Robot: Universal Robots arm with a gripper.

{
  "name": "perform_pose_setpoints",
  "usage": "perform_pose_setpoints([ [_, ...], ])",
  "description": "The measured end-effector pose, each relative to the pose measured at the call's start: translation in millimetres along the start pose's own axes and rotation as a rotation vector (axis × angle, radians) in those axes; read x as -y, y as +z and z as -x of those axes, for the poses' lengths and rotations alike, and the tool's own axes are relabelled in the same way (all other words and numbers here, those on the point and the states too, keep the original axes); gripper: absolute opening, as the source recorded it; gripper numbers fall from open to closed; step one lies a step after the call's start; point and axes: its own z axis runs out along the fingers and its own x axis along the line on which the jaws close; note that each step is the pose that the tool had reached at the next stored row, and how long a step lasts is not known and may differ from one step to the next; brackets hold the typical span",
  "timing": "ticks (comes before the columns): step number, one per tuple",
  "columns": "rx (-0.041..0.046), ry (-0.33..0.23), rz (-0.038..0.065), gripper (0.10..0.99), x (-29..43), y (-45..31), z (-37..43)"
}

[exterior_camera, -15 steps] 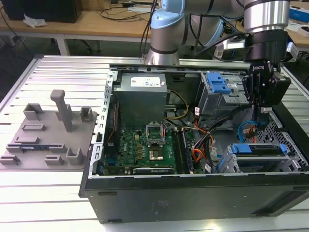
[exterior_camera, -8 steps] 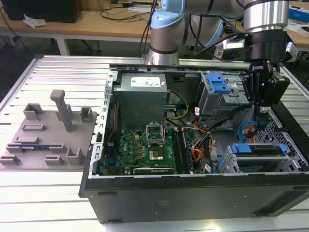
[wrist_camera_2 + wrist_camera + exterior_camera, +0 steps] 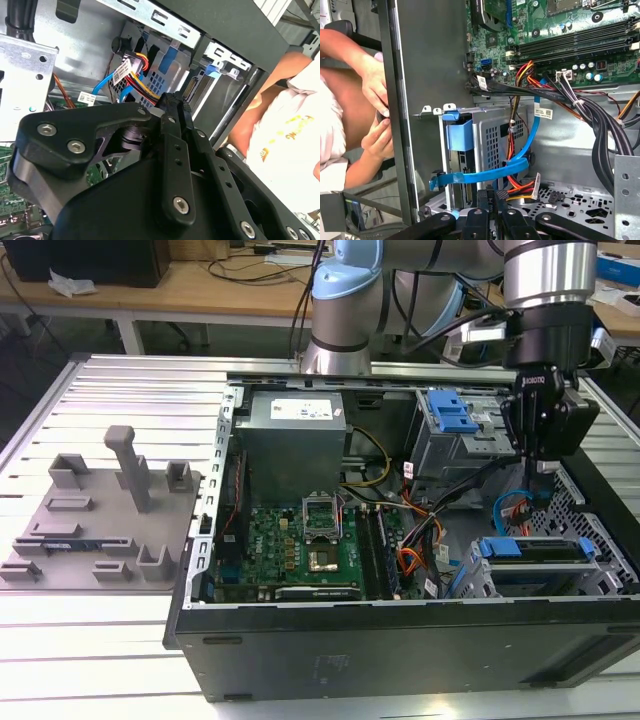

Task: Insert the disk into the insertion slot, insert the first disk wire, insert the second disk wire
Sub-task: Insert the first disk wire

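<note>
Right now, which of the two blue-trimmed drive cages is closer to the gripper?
The low cage holding the disk, just below the gripper; the taller, blue-latched cage stands farther off.

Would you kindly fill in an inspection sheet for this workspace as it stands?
Surface: slatted metal table carrying an open computer case.
Job's things: disk, in its blue carrier, sits in the insertion slot.
Clutter: grey fixture tray at the exterior view's left of the case.
Gripper: inside the case, beside the slot, close to the red-and-yellow wires.
Cables: blue flat cable reaches the disk's edge.
Surroundings: a person's hands at the case wall; wooden benches behind.
</note>
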Motion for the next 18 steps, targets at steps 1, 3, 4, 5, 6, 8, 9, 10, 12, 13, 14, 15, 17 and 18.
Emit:
perform_pose_setpoints([
  [1,0.0000,-0.002,0.003,0.165,0.2,0.2,0.2],
  [3,-0.0007,-0.006,0.008,0.165,1.1,0.4,0.4],
  [4,-0.0009,-0.006,0.008,0.165,1.3,0.4,0.3],
  [5,-0.0008,-0.006,0.008,0.165,1.5,0.6,0.4],
  [6,-0.0009,-0.010,0.013,0.165,2.4,0.7,0.4],
  [8,-0.0013,-0.026,0.037,0.165,4.9,0.9,0.7],
  [9,-0.0014,-0.035,0.049,0.165,5.7,1.0,0.8],
  [10,-0.0016,-0.048,0.068,0.165,6.6,1.1,0.9],
  [12,-0.0017,-0.059,0.084,0.165,7.9,1.2,0.7],
  [13,-0.0007,-0.058,0.085,0.165,8.3,1.8,-0.1],
  [14,0.0003,-0.057,0.086,0.165,8.5,2.7,-1.2],
  [15,0.0014,-0.056,0.087,0.165,8.8,3.6,-2.5],
  [17,0.0088,-0.054,0.089,0.165,9.5,4.7,-5.0],
  [18,0.0159,-0.053,0.089,0.165,10.3,4.3,-6.0],
])
